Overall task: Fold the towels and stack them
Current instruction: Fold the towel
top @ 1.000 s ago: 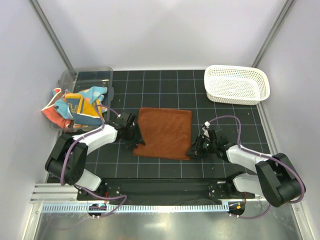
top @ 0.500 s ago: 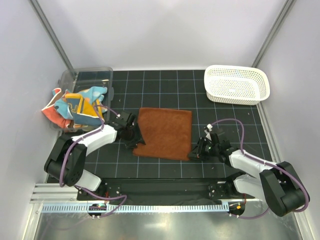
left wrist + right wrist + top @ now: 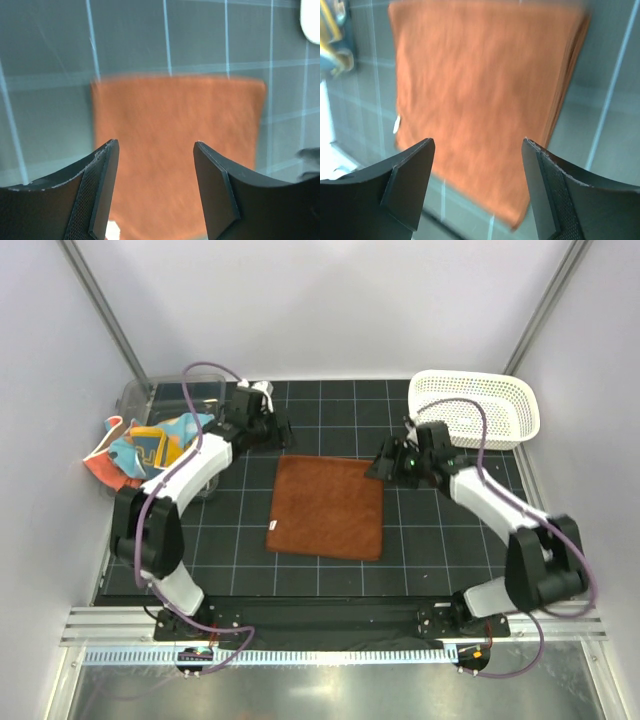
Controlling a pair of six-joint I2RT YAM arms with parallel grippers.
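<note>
Shows the rust-brown towel [image 3: 326,508] folded into a flat, fuzzy rectangle mid-worktop [image 3: 440,540] (layered edges stacked along one side), with left tool [image 3: 156,150] and right tool [image 3: 477,145] spread wide, empty, near its far corners.

The rust-brown towel [image 3: 327,508] looks like soft fuzzy cloth, the counter [image 3: 440,550] is matt black, the basket [image 3: 470,427] is white plastic, and the bin [image 3: 185,390] is clear plastic.
</note>
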